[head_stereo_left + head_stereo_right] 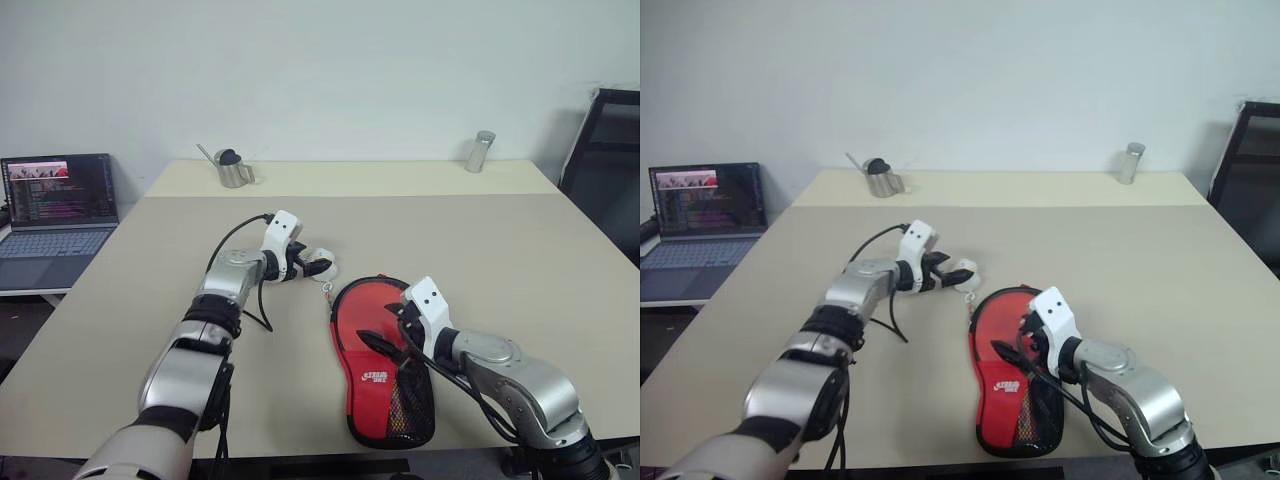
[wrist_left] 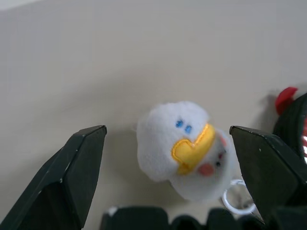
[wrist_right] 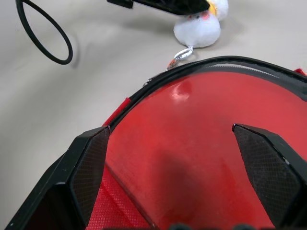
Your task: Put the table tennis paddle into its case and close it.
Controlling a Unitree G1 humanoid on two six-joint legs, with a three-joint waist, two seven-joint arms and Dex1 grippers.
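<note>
**Paddle in the open case near the table's front edge**

The case (image 1: 385, 385) lies flat, red with a white-printed logo and a black mesh pocket (at its narrow end, nearest the robot). The paddle's (image 3: 201, 139) glossy red face shows inside the black-edged round end; its handle is apparently hidden.

my beige table (image 1: 520, 250) carries the red case (image 1: 375, 365) near its front edge, a white plush charm (image 2: 184, 148) just beyond it. a metal pitcher (image 1: 232, 168) and a steel cup (image 1: 480, 152) stand at the far edge.
</note>
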